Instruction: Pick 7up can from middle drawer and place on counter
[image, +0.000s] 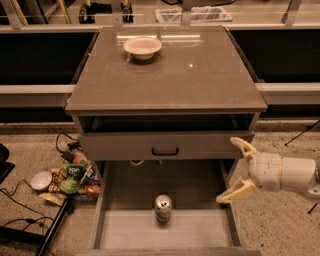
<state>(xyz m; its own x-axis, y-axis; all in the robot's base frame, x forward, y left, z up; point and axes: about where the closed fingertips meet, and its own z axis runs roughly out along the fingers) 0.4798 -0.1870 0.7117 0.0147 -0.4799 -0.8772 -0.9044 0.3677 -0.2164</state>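
Note:
The 7up can (163, 207) stands upright in the middle drawer (200, 231), which is pulled out, near the centre of its pale wood-grain floor. Its silver top faces up. The counter (200, 80) is the grey-brown cabinet top above. My gripper (236, 170) is open, its two cream fingers spread one above the other. It hangs at the drawer's right side wall, right of the can, slightly higher and apart from it. It holds nothing.
A cream bowl (142, 47) sits at the back of the counter. A closed drawer front with a black handle (165, 150) sits above the open drawer. Snack bags and cables (70, 177) and a small white bowl (40, 180) lie on the floor left of the cabinet.

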